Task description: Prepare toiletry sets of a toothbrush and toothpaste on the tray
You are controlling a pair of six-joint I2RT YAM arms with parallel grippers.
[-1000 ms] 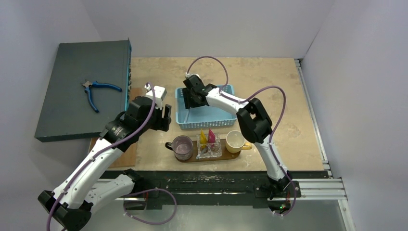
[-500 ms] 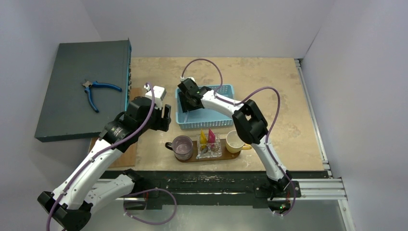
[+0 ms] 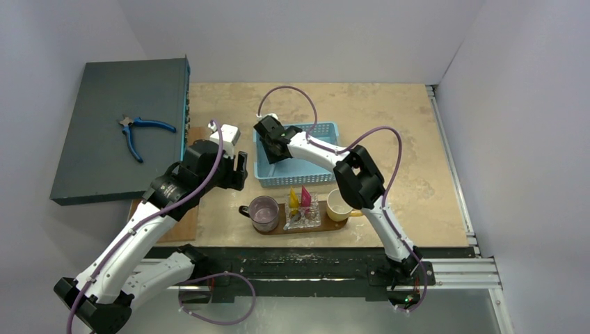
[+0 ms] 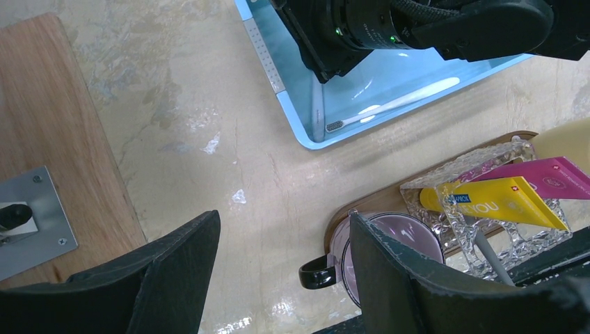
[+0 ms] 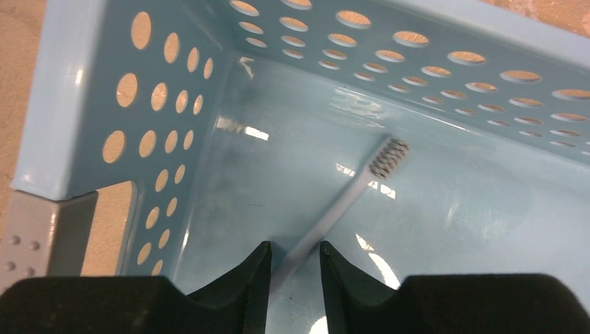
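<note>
Right pincer angled into basket, seemingly straddling toothbrush

yellow toothpaste tube, partly legible "YOU"

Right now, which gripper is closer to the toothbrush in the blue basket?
Right: the right gripper is inside the basket, fingers either side of the toothbrush; the left gripper hovers outside it.

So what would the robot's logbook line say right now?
right gripper open, straddling toothbrush in blue basket | left gripper open, hovering near tray | yellow tube and pink tube in glass holder on tray
</note>
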